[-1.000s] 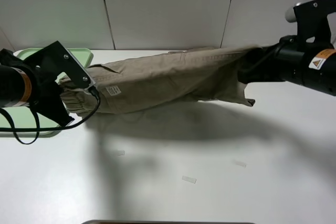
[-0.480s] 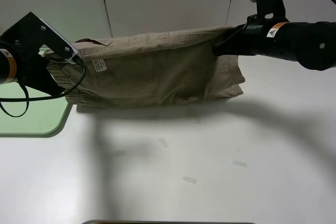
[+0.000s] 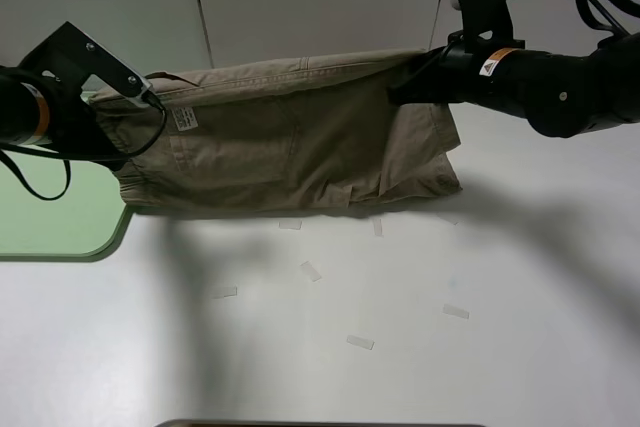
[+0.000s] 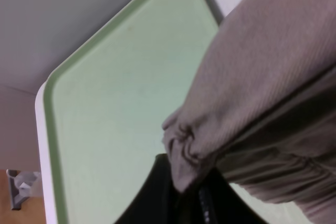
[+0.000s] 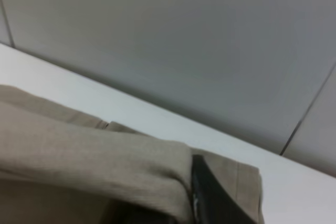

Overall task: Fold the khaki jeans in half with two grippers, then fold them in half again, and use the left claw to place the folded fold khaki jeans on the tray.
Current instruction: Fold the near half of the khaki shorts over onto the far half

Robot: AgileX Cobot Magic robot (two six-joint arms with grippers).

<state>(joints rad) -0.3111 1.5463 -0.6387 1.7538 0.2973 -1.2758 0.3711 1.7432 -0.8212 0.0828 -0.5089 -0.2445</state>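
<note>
The khaki jeans (image 3: 290,137) hang stretched between my two grippers above the white table, lower edge near the tabletop. My left gripper (image 3: 135,97) is shut on the gathered waistband end at the left; the left wrist view shows bunched fabric (image 4: 262,98) pinched at its black fingers (image 4: 163,192). My right gripper (image 3: 405,82), on the arm with the orange sticker, is shut on the upper right edge; the right wrist view shows khaki cloth (image 5: 94,156) against a black finger (image 5: 210,198). The mint-green tray (image 3: 60,217) lies at the left, partly under the left arm, also in the left wrist view (image 4: 115,87).
Several small white tape strips (image 3: 311,271) lie on the white table (image 3: 400,347) in front of the shorts. A grey panelled wall (image 3: 320,7) stands close behind. A dark object's edge (image 3: 320,424) shows at the table's front edge.
Both grippers have carried the shorts toward the back wall; the cloth now hangs flatter and wider. The right arm has moved left and toward the wall, the left arm toward the wall.
</note>
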